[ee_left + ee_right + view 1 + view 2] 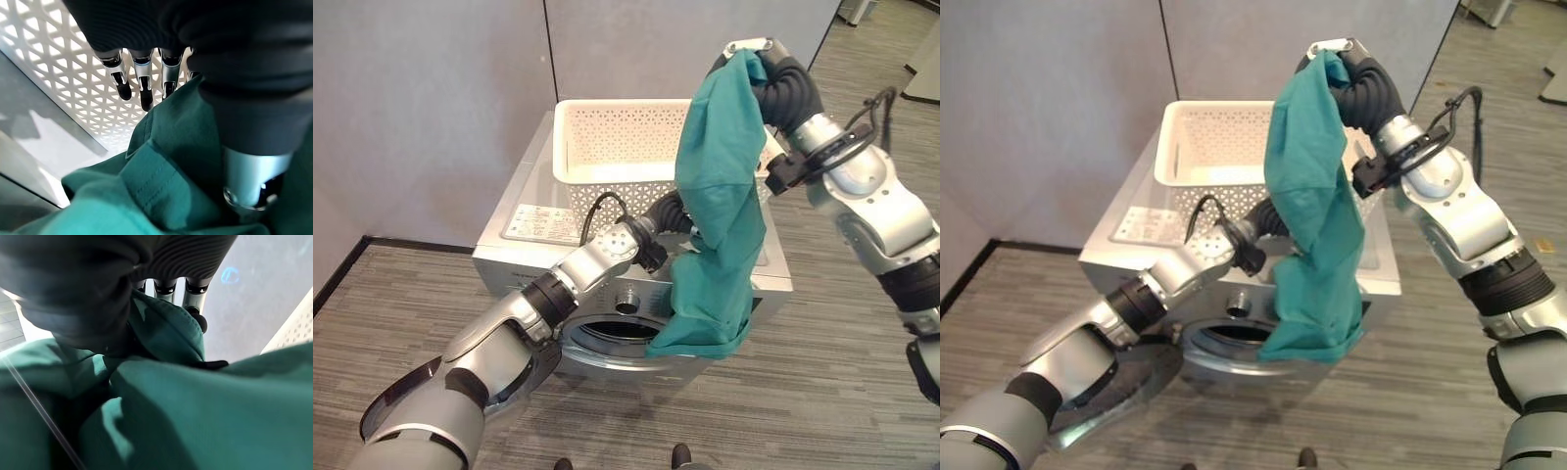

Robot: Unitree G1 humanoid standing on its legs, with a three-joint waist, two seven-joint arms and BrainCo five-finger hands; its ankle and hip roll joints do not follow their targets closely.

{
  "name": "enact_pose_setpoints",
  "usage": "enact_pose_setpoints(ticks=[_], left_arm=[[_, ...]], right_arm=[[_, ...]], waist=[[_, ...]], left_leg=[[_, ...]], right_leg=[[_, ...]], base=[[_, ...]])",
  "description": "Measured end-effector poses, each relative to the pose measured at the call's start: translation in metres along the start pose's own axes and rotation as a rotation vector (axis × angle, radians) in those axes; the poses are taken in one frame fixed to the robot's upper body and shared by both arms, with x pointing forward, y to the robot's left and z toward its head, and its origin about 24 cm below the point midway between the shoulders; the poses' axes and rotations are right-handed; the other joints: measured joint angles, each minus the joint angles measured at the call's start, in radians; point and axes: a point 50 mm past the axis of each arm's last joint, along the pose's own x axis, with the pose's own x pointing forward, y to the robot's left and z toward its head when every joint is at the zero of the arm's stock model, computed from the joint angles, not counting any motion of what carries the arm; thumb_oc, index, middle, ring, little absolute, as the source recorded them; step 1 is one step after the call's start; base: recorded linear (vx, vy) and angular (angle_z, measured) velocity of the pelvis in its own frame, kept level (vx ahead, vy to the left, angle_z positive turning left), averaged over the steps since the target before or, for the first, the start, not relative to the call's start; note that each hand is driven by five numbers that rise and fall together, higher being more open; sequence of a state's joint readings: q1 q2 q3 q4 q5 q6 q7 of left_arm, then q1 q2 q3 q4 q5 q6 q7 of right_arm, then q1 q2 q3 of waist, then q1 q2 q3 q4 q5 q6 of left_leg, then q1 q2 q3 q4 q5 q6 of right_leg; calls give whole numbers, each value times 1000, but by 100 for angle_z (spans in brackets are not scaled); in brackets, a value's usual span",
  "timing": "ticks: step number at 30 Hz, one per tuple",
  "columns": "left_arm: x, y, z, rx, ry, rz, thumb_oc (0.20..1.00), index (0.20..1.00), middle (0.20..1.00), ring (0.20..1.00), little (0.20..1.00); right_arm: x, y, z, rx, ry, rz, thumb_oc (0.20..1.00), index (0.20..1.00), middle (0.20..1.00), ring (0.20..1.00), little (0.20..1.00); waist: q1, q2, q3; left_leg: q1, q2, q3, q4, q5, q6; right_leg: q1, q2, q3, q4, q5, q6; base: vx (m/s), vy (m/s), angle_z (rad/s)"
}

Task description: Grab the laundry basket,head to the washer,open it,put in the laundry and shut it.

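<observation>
1. The washer [519, 257] stood against a grey wall, and the white perforated basket [607, 147] sat on its top.
2. The washer's round door [460, 387] hung open toward the robot's left, leaving the drum opening [617, 338] uncovered.
3. The right hand [1337, 59] was raised above the basket's right end, with its fingers curled round the top of a green cloth [1317, 225].
4. In the right wrist view the fingers [193, 293] curled over a fold of the cloth [195, 406].
5. The cloth hung down from the right hand in a long drape, passing in front of the basket's right part and the washer's top edge.
6. Its lower end lay at the right side of the drum opening, just over the rim.
7. The left hand [690, 217] reached in at the cloth's middle, in front of the basket's front wall, and was partly hidden behind the cloth.
8. In the left wrist view its fingers [142, 85] pointed fairly straight along the basket's wall [58, 63], their tips at the edge of the cloth [161, 186]; I could not tell whether the thumb pinched the cloth.
9. A wood-pattern floor [822, 392] lay around the washer.
</observation>
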State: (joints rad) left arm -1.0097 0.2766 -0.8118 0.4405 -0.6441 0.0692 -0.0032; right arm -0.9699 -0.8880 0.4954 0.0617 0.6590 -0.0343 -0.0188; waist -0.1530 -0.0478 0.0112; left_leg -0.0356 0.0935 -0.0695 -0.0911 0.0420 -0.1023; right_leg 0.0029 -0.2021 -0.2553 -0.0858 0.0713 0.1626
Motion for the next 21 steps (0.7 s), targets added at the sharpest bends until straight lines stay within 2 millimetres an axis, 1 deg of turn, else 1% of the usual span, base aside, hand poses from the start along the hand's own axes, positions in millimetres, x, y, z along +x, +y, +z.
enact_pose_setpoints(ticks=[1,5,8,14,15,16,17,18,21], left_arm=[[1,-1,0,-24,0,0,200,200,200,200,200],[1,0,0,-64,-5,28,200,200,200,200,200],[0,5,0,-80,-14,63,200,200,200,200,200],[-6,10,1,-114,-55,120,200,200,200,200,200],[-9,11,1,-136,-77,140,200,200,200,200,200],[-11,12,1,-149,-82,152,200,200,200,200,200],[-12,13,0,-153,-85,157,200,200,200,200,200],[-13,13,-1,-152,-91,163,200,200,200,200,200],[-17,15,-3,-160,-103,180,200,200,200,200,200]], right_arm=[[1,3,-1,17,-3,-1,200,200,200,200,200],[3,6,-2,45,-5,0,200,200,200,200,200],[-1,7,-5,54,2,-15,200,200,200,200,200],[-10,-3,-6,70,-8,-66,200,200,200,200,200],[-14,-5,-5,78,-17,-81,413,413,413,413,413],[-16,-6,-6,74,-17,-87,529,529,529,529,529],[-17,-6,-7,66,-13,-90,602,602,602,602,602],[-19,-7,-9,69,-7,-99,1000,1000,1000,1000,1000],[-26,-11,-13,75,7,-125,1000,1000,1000,1000,1000]], waist=[[-1,0,0],[0,0,0],[0,0,0],[1,0,1],[0,-1,1],[1,-1,1],[0,-1,1],[-1,-1,1],[-2,-3,2]], left_leg=[[0,0,1,0,0,0],[0,0,1,0,0,0],[0,1,1,0,0,0],[0,2,2,0,0,0],[0,2,2,0,-1,1],[0,2,3,0,-1,1],[0,2,3,0,-1,1],[0,2,5,0,-2,2],[0,2,9,0,-2,3]], right_leg=[[0,0,0,0,0,0],[0,0,0,0,0,0],[0,1,0,0,0,0],[-1,1,1,0,0,0],[-1,2,1,0,-1,0],[-2,2,2,0,-1,0],[-2,2,2,0,-1,0],[-2,2,3,0,-1,0],[-3,2,4,0,-1,0]], base=[[0,0,0],[0,0,0],[0,0,0],[0,0,0],[0,0,0],[0,0,0],[0,0,0],[0,0,0],[0,0,0]])
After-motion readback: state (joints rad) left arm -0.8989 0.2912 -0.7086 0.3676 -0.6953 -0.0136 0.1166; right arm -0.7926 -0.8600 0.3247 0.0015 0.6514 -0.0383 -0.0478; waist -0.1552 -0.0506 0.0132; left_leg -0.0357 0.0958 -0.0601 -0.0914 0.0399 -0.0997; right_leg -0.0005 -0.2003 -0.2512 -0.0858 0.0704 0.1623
